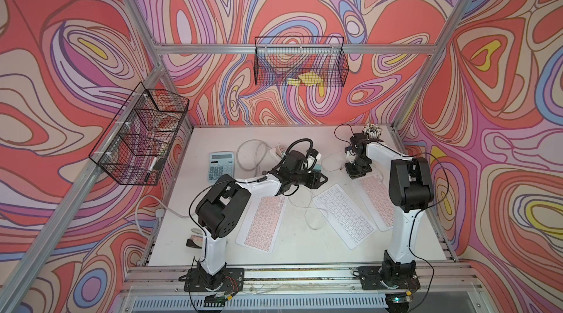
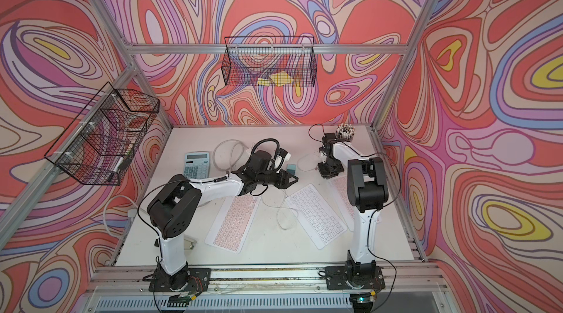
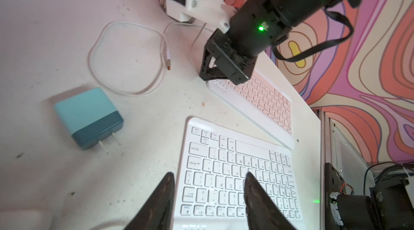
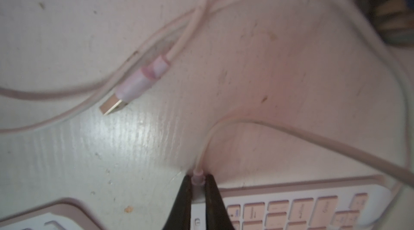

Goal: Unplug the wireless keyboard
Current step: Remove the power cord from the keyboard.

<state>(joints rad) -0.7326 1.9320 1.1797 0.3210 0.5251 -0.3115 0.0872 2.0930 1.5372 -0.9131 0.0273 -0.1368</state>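
Right wrist view: right gripper (image 4: pixel 198 179) pinches the small pink cable plug (image 4: pixel 197 173) at the edge of the rose-keyed white keyboard (image 4: pixel 291 208), plug axis pointing straight away; left gripper (image 3: pixel 208 175) hovers half-open, empty, farther off.

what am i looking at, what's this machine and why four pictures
Two robot arms, left arm and right arm, stand at a table's front edge. Both top views look down from above; the other two come from wrist cameras. On the table lie a white keyboard, a left pink keyboard, a right pink keyboard, a calculator, a teal charger and a loose USB cable. The right arm's fingers are shut on a cable plug at the right pink keyboard's edge. The left arm's fingers are open over the white keyboard.
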